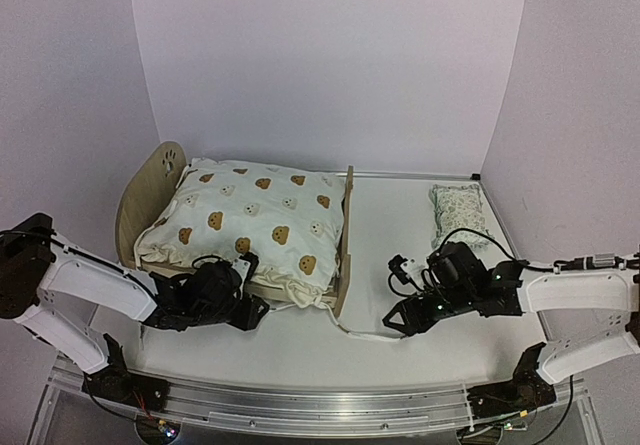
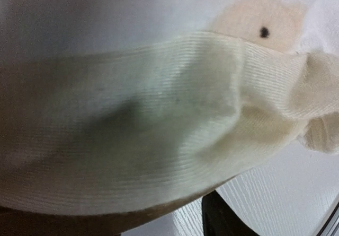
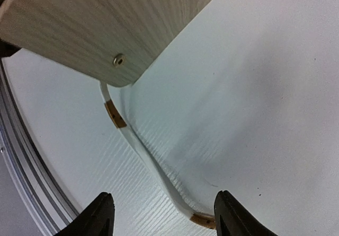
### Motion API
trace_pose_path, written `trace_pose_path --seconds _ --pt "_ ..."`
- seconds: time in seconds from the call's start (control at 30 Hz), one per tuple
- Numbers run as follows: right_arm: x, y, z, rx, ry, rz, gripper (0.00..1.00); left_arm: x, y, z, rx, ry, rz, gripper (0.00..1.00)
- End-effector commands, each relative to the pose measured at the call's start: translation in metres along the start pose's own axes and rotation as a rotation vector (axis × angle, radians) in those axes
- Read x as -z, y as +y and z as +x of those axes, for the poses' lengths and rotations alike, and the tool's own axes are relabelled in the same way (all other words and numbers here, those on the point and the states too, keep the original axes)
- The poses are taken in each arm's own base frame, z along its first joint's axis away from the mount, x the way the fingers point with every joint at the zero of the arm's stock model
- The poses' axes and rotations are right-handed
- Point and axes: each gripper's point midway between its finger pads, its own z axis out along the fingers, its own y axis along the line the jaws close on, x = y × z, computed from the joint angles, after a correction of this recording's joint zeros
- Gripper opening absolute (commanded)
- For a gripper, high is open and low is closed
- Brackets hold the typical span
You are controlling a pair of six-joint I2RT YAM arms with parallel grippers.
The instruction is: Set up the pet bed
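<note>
1. My right claw [image 3: 164,221] is hovering spread over the table [image 3: 265,87], gripping nothing. A white ribbon [image 3: 139,143] is lying between its fingers.
2. That ribbon is running out from the corner of the footboard [image 3: 100,29]. Closing here could be pinching it, I judge, and a tug would be dragging the bed [image 1: 140,215] askew.
3. My left claw [image 1: 240,277] is sitting at the bed's near side, pressed against the quilt [image 2: 159,114]. It is spread, not pinching the ruffle.
4. If cloth is catching there, drawing away would be pulling the quilt off the near side.
5. The bed is standing left of centre, headboard [image 1: 160,170] at the left, with the quilt covering its top.
6. The pillow [image 1: 456,211] is lying at the far right, well apart from the bed.
7. Only the right wrist view is showing the ribbon's brown patches and the footboard's screw [image 3: 119,60]. The left wrist view is giving cloth and little else. Only the overhead view is showing both arms and the pillow.
</note>
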Motion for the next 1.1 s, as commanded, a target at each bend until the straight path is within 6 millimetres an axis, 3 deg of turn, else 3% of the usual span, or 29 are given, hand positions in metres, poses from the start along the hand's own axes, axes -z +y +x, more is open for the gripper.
trace_pose_path --seconds 0.0,0.2,0.3,0.4,0.57,0.7,0.87,1.07 --pt "0.017 -0.015 -0.039 -0.061 -0.079 0.142 0.74 0.013 -0.013 -0.014 0.008 0.014 0.045 0.66" --pt "0.044 -0.049 -0.09 -0.133 -0.17 0.336 0.84 0.036 -0.024 -0.021 -0.01 0.033 0.106 0.8" --pt "0.056 -0.074 -0.112 -0.166 -0.197 0.453 0.89 0.05 -0.027 -0.028 0.0 0.011 0.134 0.99" --pt "0.067 -0.107 -0.132 -0.192 -0.207 0.566 0.97 0.062 -0.023 -0.032 0.045 0.009 0.116 1.0" --pt "0.086 -0.181 -0.168 -0.263 -0.2 0.735 0.98 0.077 -0.023 -0.036 0.069 0.046 0.104 1.0" --pt "0.085 -0.244 -0.177 -0.323 -0.13 0.826 0.98 0.087 -0.023 -0.034 0.067 0.083 0.1 1.0" --pt "0.069 -0.309 -0.18 -0.418 -0.06 0.844 0.98 0.105 -0.024 -0.037 0.075 0.09 0.118 0.99" --pt "0.035 -0.361 -0.164 -0.465 0.073 0.862 0.96 0.126 -0.022 -0.045 0.081 0.06 0.132 1.0"
